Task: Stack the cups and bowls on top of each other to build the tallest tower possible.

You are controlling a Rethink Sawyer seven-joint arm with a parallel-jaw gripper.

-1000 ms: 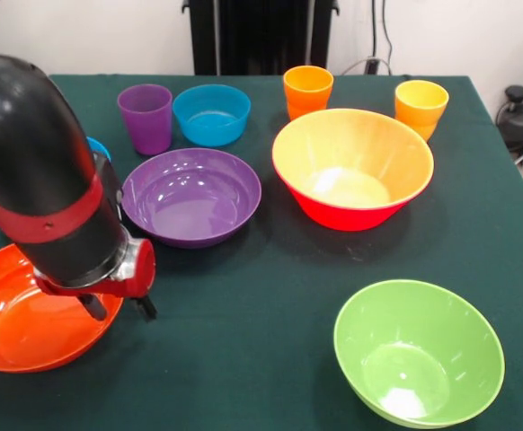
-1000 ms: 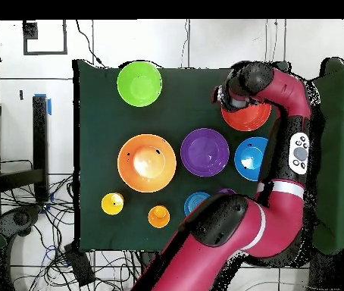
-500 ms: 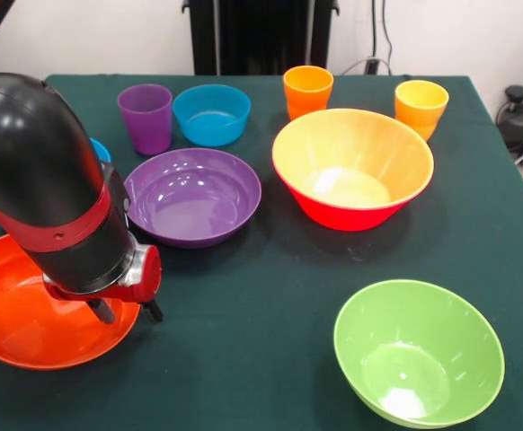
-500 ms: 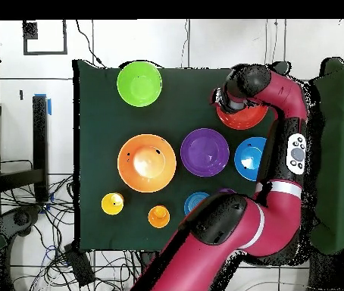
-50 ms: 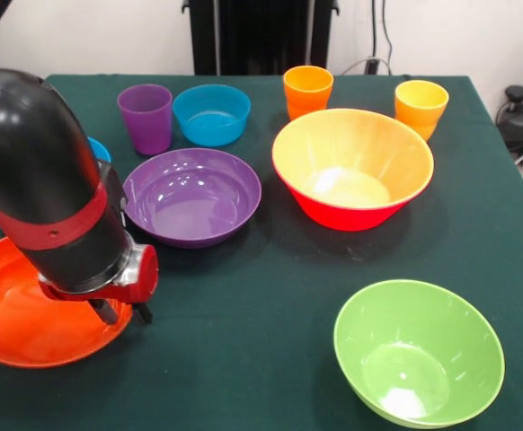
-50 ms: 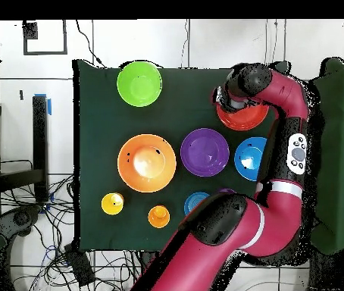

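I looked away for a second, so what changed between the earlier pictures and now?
The red-orange bowl under the gripper shifted slightly: a little toward the table's middle, then partly back. The arm's end moved with it. Whether the gripper holds the rim cannot be told. The purple bowl, green bowl, large orange bowl and the cups stayed put.

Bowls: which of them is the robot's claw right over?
The shallow red-orange bowl at the table's edge; the gripper hangs at its rim, while the other bowls sit apart from it.
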